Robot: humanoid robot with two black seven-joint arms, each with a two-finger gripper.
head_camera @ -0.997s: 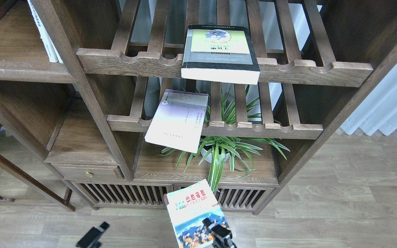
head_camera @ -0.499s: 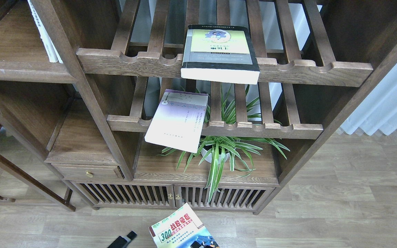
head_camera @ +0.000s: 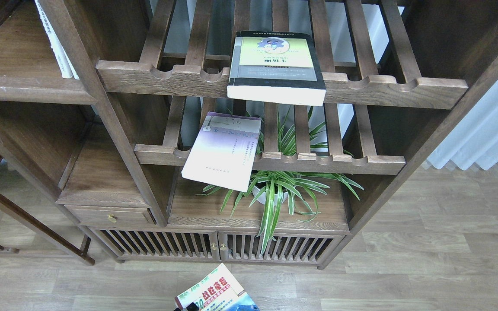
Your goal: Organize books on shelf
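Barely started: yellow-green book and lavender book lie on slatted racks, "300" book low in frame, hands' state can't tell.

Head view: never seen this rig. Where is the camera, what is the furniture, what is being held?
The camera sits in a humanoid robot's head and looks forward and down at a dark wooden bookcase standing on a wood floor. Of the robot's arms, only a small dark tip shows at the bottom of the picture.

A thick book with a yellow-green cover lies flat on the upper slatted rack, sticking out over its front rail. A thin lavender-white book lies askew on the lower slatted rack, also overhanging. Below them is a potted plant. White books stand on the solid shelf at top left.

A colourful book pokes in at the bottom edge. The dark tip beside it is probably the left gripper. The picture shows neither its state nor whether it holds the book.
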